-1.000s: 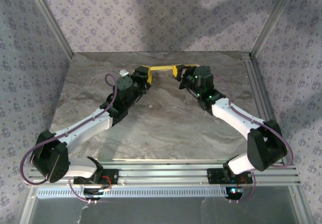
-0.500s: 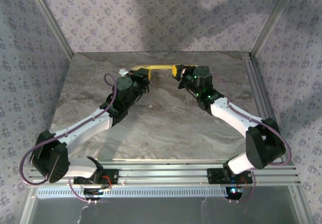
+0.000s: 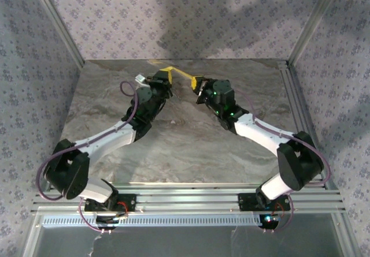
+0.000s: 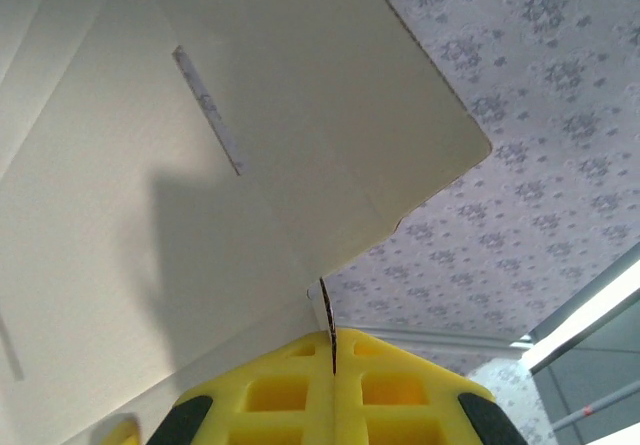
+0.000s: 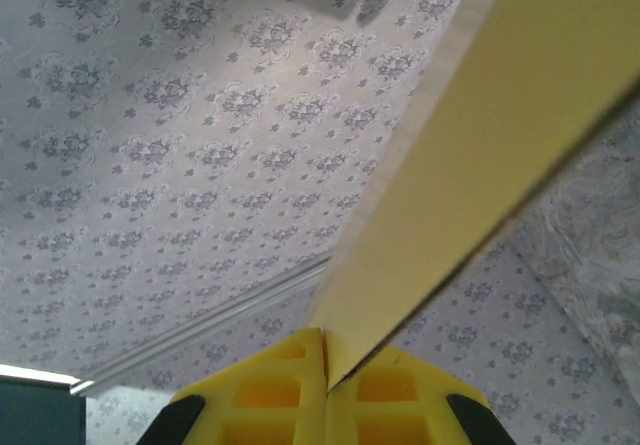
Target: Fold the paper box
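The paper box (image 3: 180, 74) hangs as a thin yellow sheet above the far middle of the table, stretched between both grippers. My left gripper (image 3: 166, 77) is shut on its left edge. The left wrist view shows the box's cream face (image 4: 200, 165) with a narrow slot, and its edge pinched between the yellow jaws of that gripper (image 4: 331, 343). My right gripper (image 3: 198, 82) is shut on the right end. In the right wrist view the yellow face (image 5: 480, 145) slants up to the right from the closed jaws of the right gripper (image 5: 325, 365).
The grey marbled table top (image 3: 185, 141) lies below the arms. Patterned walls stand behind and at both sides, with aluminium posts (image 3: 306, 23) at the corners. An aluminium rail (image 3: 185, 198) carrying the arm bases runs along the near edge.
The left gripper has closed on the card. The right gripper has moved left towards the left one, so the yellow strip between them looks shorter and tilted. The left arm's elbow has swung.
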Tool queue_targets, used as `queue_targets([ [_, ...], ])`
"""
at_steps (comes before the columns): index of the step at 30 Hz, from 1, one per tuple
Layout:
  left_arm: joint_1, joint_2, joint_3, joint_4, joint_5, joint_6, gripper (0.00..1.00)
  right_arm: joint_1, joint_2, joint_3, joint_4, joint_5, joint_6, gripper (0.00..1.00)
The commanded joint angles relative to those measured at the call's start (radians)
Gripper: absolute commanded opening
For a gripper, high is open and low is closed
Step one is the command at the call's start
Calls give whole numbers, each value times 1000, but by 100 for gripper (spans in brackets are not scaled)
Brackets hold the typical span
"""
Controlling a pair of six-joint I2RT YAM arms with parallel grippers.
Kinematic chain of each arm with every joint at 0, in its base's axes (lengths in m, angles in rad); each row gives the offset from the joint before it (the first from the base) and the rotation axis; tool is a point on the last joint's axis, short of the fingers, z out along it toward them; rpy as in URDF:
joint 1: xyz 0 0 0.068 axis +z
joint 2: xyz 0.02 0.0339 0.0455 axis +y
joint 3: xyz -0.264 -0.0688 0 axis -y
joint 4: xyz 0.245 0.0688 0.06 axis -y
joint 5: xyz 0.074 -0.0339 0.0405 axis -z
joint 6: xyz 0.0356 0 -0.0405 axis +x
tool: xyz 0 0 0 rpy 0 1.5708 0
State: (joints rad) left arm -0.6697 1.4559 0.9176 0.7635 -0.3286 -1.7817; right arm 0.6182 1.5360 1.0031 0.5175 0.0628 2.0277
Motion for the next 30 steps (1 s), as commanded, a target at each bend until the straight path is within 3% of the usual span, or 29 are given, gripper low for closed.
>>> queue_targets([
  [1,-7,58,45,135,36,-39,0,72,39,28,122,-64,36,0],
  [8,-7,91,13,186,47,-87,0,75,53,45,137,-54,52,0],
  [13,-7,167,38,271,75,-128,9,78,62,55,148,-51,62,0],
  [20,-13,254,43,367,104,-192,12,66,56,64,148,-52,62,0],
  [27,-12,277,57,373,128,-206,27,61,53,61,145,-58,63,0],
  [30,-11,295,66,390,143,-216,29,53,49,57,147,-59,66,0],
])
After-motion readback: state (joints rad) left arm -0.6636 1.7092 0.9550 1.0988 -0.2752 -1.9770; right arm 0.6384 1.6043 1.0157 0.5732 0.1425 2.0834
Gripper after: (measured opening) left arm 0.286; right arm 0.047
